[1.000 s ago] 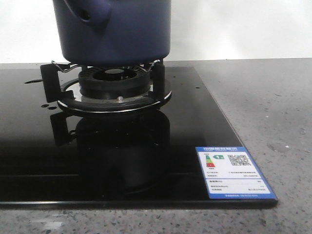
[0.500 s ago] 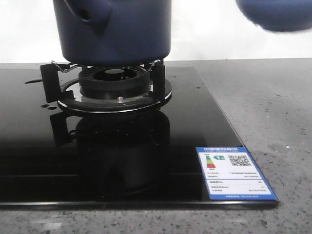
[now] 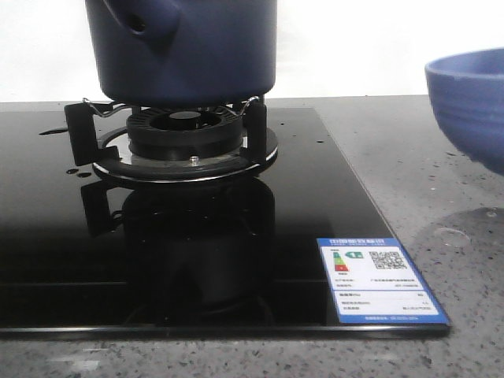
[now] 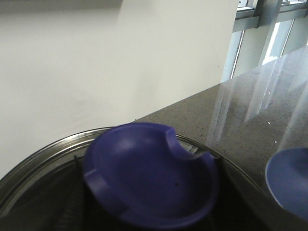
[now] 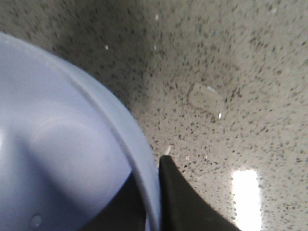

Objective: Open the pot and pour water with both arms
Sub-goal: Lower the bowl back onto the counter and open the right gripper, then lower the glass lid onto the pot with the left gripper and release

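The dark navy pot (image 3: 189, 47) stands on the burner stand (image 3: 185, 142) of a black glass stove; its stubby tube handle (image 3: 142, 20) points to the front left, and its top is out of frame. In the left wrist view, a steel-rimmed lid (image 4: 48, 149) with a blue dished knob (image 4: 149, 178) fills the lower frame, and my left gripper's fingers do not show clearly. My right gripper (image 5: 151, 192) is shut on the rim of a periwinkle bowl (image 5: 57, 144), with one black finger (image 5: 185, 207) outside the rim. The bowl hangs above the counter at the right edge of the front view (image 3: 472, 102).
The black glass cooktop (image 3: 47, 252) carries a blue-and-white energy label (image 3: 378, 277) at its front right corner. A grey speckled counter (image 3: 441, 189) lies to the right of it, with the bowl's shadow on it. A white wall is behind.
The periwinkle bowl came into the front view at the top right and has moved down to the right edge. The pot and stove have not moved.
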